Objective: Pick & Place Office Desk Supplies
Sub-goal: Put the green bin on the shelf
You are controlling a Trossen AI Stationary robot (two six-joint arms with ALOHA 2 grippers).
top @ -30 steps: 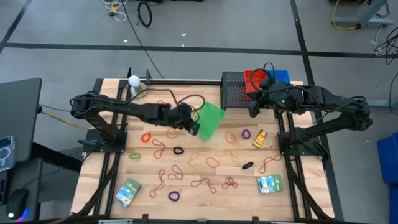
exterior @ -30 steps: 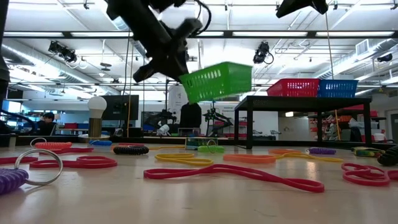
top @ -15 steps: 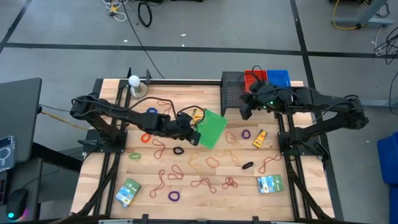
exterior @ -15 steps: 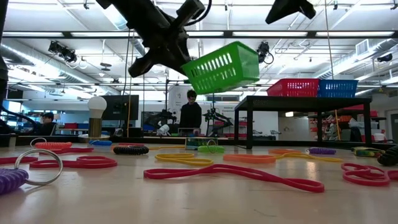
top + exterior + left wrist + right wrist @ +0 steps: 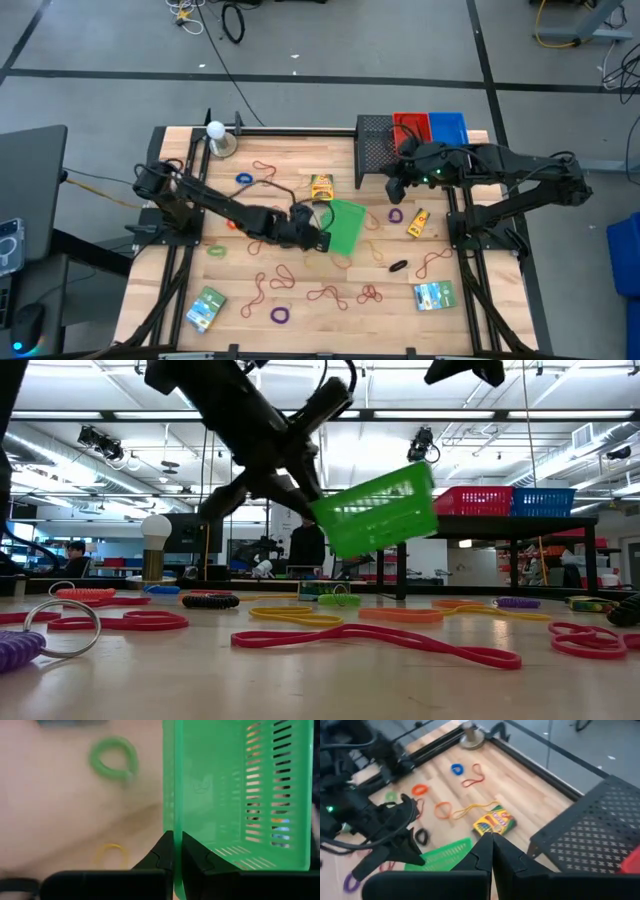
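Observation:
A green slotted basket [image 5: 345, 226] hangs tilted above the table's middle [image 5: 380, 510], held by my left gripper [image 5: 318, 238]. My right gripper [image 5: 397, 187] hovers shut and holding nothing near the black stand, over the table's right part. A yellow crayon box [image 5: 321, 186] lies flat on the table just beyond the basket. Green-blue packets [image 5: 206, 307] [image 5: 434, 295] lie near the near edge. A small yellow box [image 5: 417, 222] lies at the right. Thin rubber-band loops and rings [image 5: 327, 294] are scattered over the wood. My left gripper pinches the basket's side wall at its rim [image 5: 173, 822], with one finger [image 5: 197, 857] on the slotted inner side and the other on the outer side. The fingers come from the table's left. The basket is lifted clear of the table and sits tilted.
A black mesh stand [image 5: 374, 145] at the far right carries a red basket [image 5: 410, 125] and a blue basket [image 5: 447, 125]. A white ball on a round metal base [image 5: 216, 135] stands at the far left corner. A person stands in the room behind [image 5: 305, 545].
My left gripper has carried the green basket toward the near edge and slightly right, and the basket's tilt has changed. The yellow crayon box, hidden before by the arm and basket, now shows. My right gripper has shifted a little toward the table's left.

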